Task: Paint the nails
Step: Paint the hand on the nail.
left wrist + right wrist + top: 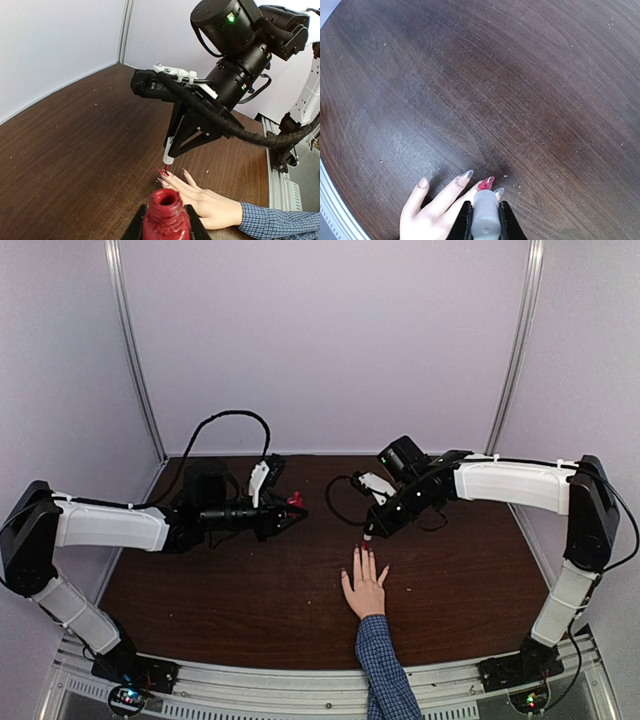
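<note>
A light-skinned hand (365, 590) in a blue checked sleeve (385, 680) lies flat on the brown table, fingers pointing away. One of the nails (486, 183) is dark red; the nails (465, 175) beside it are bare. My right gripper (485, 222) is shut on the white brush cap (485, 215), right above the fingertips. The brush tip (165, 169) touches the red nail (163, 173). My left gripper (166, 225) is shut on the open red polish bottle (166, 215), held above the table left of the hand (210, 202). From above, the bottle (295, 502) sits at the left gripper's (290, 510) tip.
A black cable (340, 490) loops over the table behind the right gripper (372, 530). White walls close in the back and both sides. A metal rail (300, 680) runs along the near edge. The sleeve comes in over that rail between the arm bases.
</note>
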`<state>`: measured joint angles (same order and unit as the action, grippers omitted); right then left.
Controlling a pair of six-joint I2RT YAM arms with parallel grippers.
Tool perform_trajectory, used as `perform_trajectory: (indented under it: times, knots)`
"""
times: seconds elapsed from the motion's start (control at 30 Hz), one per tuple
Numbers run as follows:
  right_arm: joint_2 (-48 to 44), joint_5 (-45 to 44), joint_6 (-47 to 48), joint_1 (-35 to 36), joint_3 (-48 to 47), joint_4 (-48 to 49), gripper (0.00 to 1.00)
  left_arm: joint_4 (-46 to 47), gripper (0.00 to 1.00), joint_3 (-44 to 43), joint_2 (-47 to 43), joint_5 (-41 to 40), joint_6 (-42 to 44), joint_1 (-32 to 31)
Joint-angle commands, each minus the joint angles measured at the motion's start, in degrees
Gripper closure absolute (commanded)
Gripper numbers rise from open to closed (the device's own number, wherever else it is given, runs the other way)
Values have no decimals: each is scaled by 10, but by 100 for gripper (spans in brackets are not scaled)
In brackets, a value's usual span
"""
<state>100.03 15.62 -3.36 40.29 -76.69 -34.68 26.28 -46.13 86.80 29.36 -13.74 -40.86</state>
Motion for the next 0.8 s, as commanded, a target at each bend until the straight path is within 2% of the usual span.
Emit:
perform_trajectory:
  times: [0.0, 0.77]
  knots:
    - [1, -5, -4, -4, -17, 14, 100, 25, 100, 5, 2, -2, 12, 4]
    - [11, -15, -13, -11, -18, 41, 100, 25, 100, 9, 1, -4, 16, 4]
